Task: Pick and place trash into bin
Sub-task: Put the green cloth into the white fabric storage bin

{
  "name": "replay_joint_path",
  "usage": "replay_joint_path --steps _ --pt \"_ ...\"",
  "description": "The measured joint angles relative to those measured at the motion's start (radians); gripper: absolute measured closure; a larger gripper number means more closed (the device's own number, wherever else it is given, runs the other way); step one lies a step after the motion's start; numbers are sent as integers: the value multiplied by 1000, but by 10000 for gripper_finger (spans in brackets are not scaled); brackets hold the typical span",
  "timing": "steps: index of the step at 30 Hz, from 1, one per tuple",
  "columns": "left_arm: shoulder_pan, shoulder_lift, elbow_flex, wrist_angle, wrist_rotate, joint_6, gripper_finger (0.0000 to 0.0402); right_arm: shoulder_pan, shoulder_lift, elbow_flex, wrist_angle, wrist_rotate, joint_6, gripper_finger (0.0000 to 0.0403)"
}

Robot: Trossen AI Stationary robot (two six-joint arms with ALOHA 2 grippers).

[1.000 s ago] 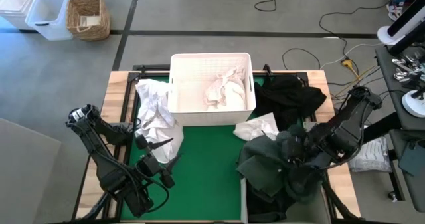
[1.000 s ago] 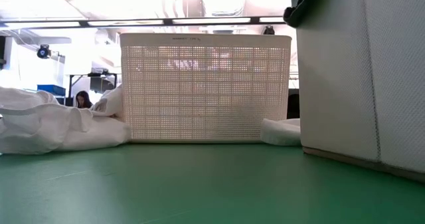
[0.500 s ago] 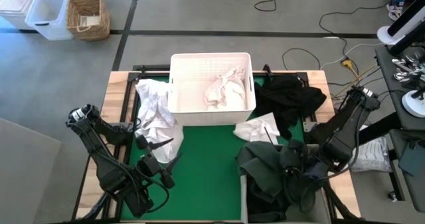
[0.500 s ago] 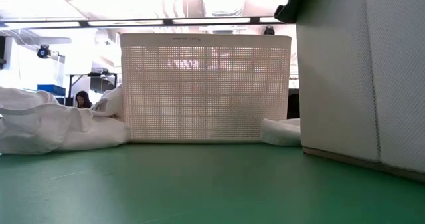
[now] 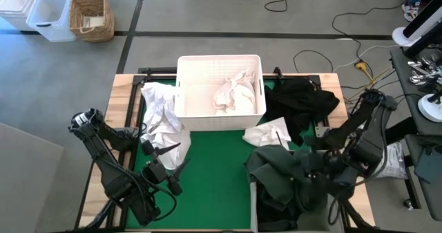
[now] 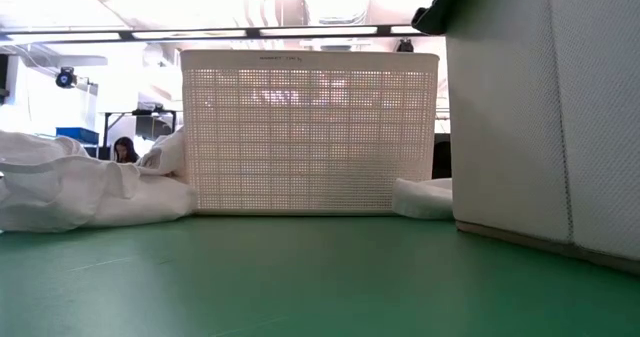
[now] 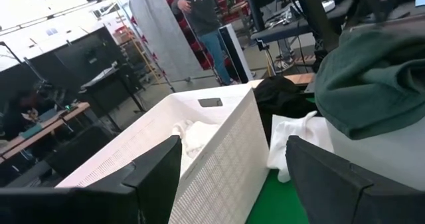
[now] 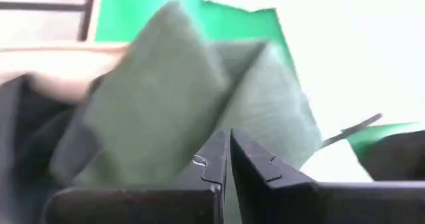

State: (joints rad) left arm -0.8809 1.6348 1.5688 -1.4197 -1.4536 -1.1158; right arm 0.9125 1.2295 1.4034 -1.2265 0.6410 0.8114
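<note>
The white tub (image 5: 219,84) stands at the table's far middle with white sheets (image 5: 231,91) inside. More white sheets (image 5: 160,115) lie heaped to its left, and one (image 5: 268,133) lies at its right near corner. A black garment (image 5: 300,101) lies right of the tub. The dark green garment (image 5: 280,174) is draped over a grey box at the near right. My right gripper (image 5: 312,174) is low over this garment, shut (image 8: 229,161). My left gripper (image 7: 232,184) waits open at the near left (image 5: 164,169). My right gripper is shut with only a thin slit between its fingers (image 8: 216,164), pointing down at the dark green garment's crumpled top (image 8: 166,98). No cloth shows between the fingers. Whether they touch the garment, I cannot tell.
The grey box's wall (image 6: 540,117) rises at the near right, with green cloth (image 6: 430,12) over its top edge. Bare green mat (image 5: 214,171) lies in front of the tub. A wicker basket (image 5: 91,15) and white bins (image 5: 41,12) stand on the floor beyond. People show in the room behind.
My right arm has swung its wrist toward the table's right and near edges, and the gripper has shifted a little toward the near edge over the dark green garment. The garment's fold over the grey box's top edge now sticks out a little farther left in the low view.
</note>
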Motion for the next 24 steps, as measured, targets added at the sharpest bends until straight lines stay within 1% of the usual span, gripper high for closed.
replay_joint_path --steps 1,7,12,15,18,24 --pt "1 0 0 0 0 1 154 -13 -1 1 -7 13 -14 390" --pt "1 0 0 4 -1 8 154 -88 1 -20 -45 10 -29 390" --pt "2 0 0 6 -5 27 154 -134 2 -48 -47 -48 -34 390" --pt "2 0 0 6 -5 30 154 -153 2 -77 -40 -125 -27 390" --pt "2 0 0 10 -5 30 154 -159 2 -114 8 -202 -28 390" --pt "2 0 0 11 -5 30 154 -159 2 -194 121 -303 3 390"
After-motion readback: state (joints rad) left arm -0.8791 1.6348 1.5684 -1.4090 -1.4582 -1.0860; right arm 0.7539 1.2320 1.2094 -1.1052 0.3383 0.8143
